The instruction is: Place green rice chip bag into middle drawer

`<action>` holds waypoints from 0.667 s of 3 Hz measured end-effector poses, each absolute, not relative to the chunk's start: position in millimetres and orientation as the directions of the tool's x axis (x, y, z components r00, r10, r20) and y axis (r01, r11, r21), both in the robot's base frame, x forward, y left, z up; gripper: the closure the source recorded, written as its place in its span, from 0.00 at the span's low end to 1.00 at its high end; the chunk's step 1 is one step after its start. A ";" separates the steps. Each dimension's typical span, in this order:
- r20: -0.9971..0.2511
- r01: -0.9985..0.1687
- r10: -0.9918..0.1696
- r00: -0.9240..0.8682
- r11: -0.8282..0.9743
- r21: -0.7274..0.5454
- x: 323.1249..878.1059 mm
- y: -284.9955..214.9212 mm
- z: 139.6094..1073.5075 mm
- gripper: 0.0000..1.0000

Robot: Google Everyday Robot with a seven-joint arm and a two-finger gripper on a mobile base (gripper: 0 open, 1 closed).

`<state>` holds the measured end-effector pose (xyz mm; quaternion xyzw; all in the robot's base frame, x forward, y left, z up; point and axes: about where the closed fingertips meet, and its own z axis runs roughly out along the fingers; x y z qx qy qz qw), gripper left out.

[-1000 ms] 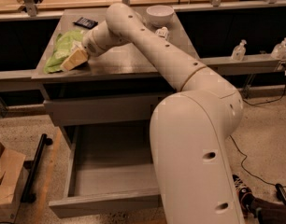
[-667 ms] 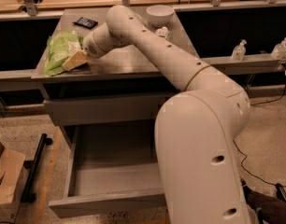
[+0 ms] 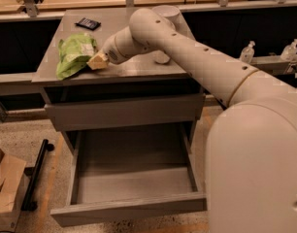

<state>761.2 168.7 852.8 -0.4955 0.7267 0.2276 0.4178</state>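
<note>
Camera view is showing the green rice chip bag (image 3: pixel 74 55) lying flat on the table (image 3: pixel 134 71), close to its left edge and reaching toward the front-left corner. The bag's long axis is running from the far side toward the front edge, leaning slightly to the left at its near end. The gripper (image 3: pixel 96 61) is sitting on the tabletop just beside the bag's right flank, touching its lower right portion. Whether it is gripping the pouch or merely resting against it cannot be told from this angle. The arm is reaching in from the right, across the middle of the table.

The middle drawer (image 3: pixel 134 181) is standing pulled out below the front edge, its flat bottom exposed and nothing visible inside. A shut drawer front (image 3: pixel 124 111) is sitting between the tabletop and the open box. A small black item (image 3: pixel 88 23) is lying near the far-left corner, well apart from the bag.

Judgement: the bag is not yet lifted. It lies to the left of the gripper, while the drawer lies forward and below, so the coming carry is calling for travel out over the front edge before any descent.
</note>
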 end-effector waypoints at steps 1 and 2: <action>-0.827 -0.910 -0.541 -0.153 0.403 -0.095 727.1 131.7 856.0 1.00; -0.778 -0.929 -0.610 -0.151 0.357 -0.100 671.6 93.0 842.9 1.00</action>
